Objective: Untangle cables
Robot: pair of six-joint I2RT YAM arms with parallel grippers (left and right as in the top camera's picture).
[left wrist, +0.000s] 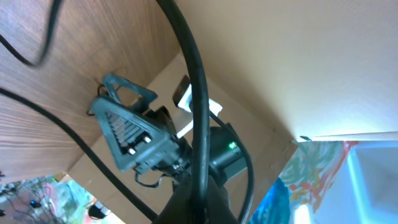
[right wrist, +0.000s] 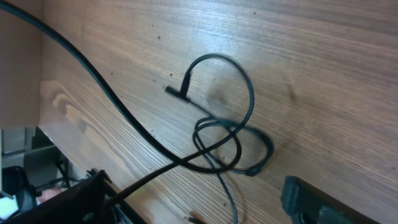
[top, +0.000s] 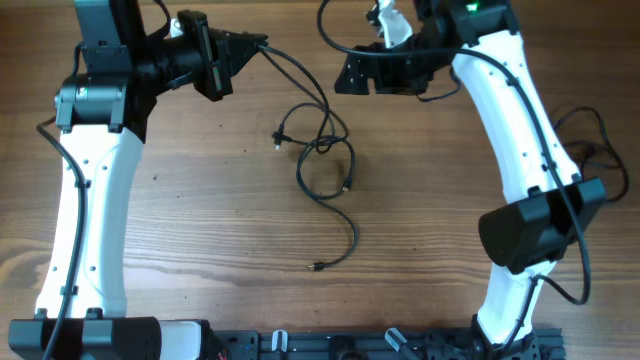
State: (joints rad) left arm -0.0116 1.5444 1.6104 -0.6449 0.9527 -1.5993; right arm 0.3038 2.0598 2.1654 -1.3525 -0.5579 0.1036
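Note:
The cables (top: pixel 325 160) are thin black cords on the wood table, bunched in a small knot with loops. One plug (top: pixel 277 138) lies to the left and a tail ends in a plug (top: pixel 318 265) nearer the front. My left gripper (top: pixel 255 45) is shut on one cord, which runs down to the knot. That cord (left wrist: pixel 193 93) passes between the jaws (left wrist: pixel 199 202) in the left wrist view. My right gripper (top: pixel 350 75) is open and raised behind the knot. The right wrist view shows the knot (right wrist: pixel 224 140) below its wide-apart jaws (right wrist: pixel 196 205).
The white arms stand at both sides, with their own thicker black wires (top: pixel 590 150) hanging at both sides. A dark rail (top: pixel 380 345) runs along the front edge. The table's far edge meets a beige wall (left wrist: pixel 298 56).

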